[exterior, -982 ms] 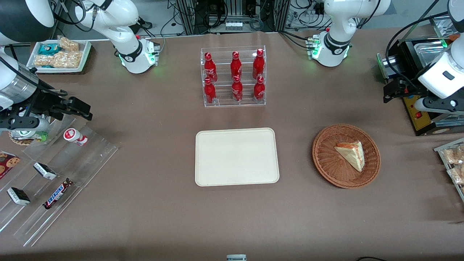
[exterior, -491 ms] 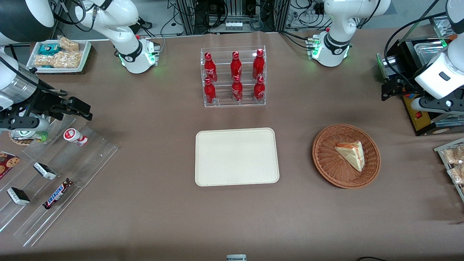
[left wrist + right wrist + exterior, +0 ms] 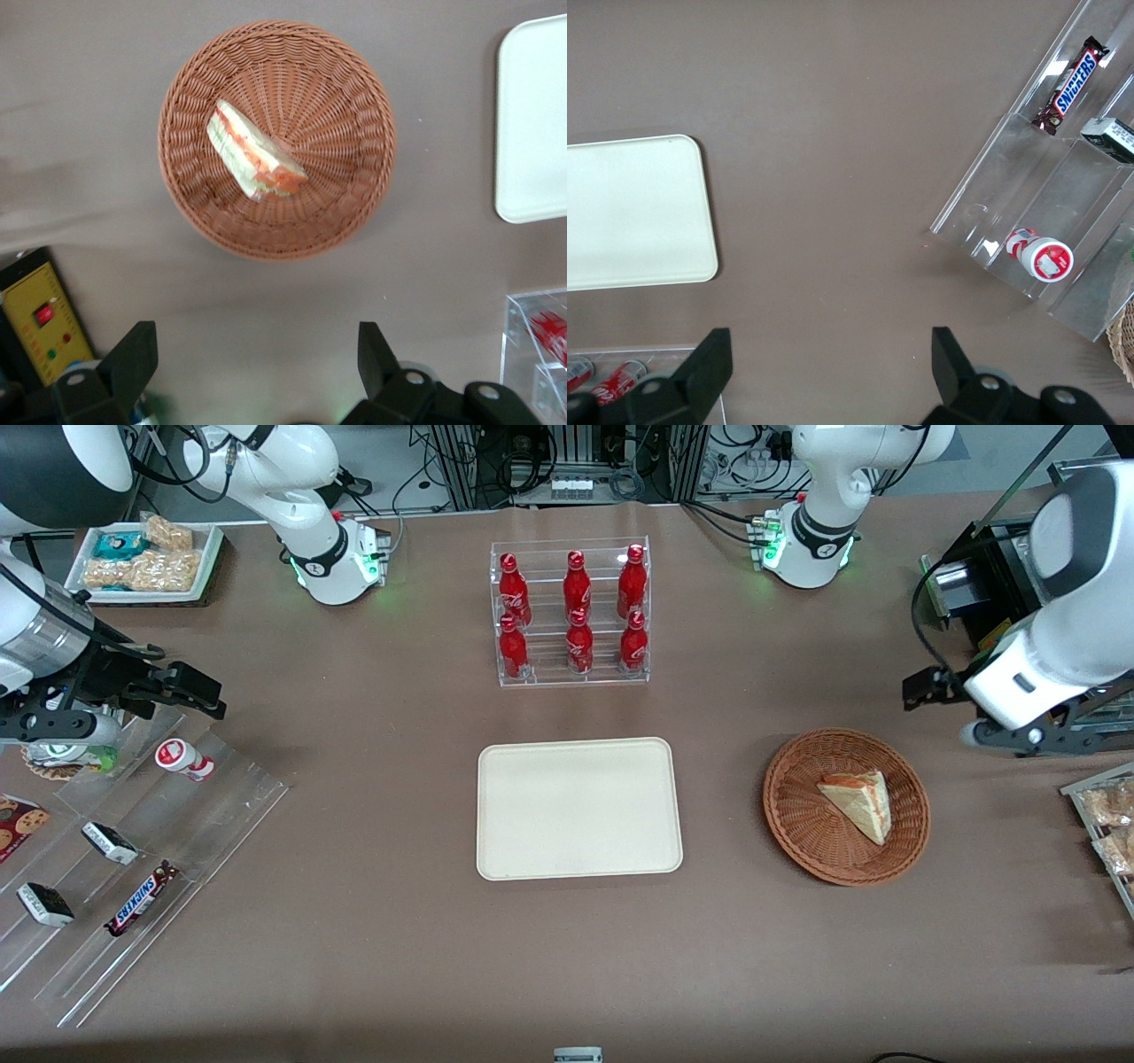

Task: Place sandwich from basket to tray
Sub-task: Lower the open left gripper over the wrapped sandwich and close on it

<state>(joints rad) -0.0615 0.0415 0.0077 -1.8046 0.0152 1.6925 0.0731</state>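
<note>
Your working arm's hand [image 3: 257, 372] hangs above bare table [image 3: 354, 957], its two dark fingers [image 3: 133, 359] spread wide and holding nothing; in the front view it sits at the right edge of the frame, above and to the right of the basket [image 3: 797, 815]. The sandwich [image 3: 858, 802] lies inside the basket, resting on the wicker toward its right half, red and green filling visible along one edge in the wrist view. The cream tray [image 3: 579, 808] lies flat at the frame's centre, well apart from the basket. A clear rack of red bottles [image 3: 571, 613] stands above the tray in the frame.
</note>
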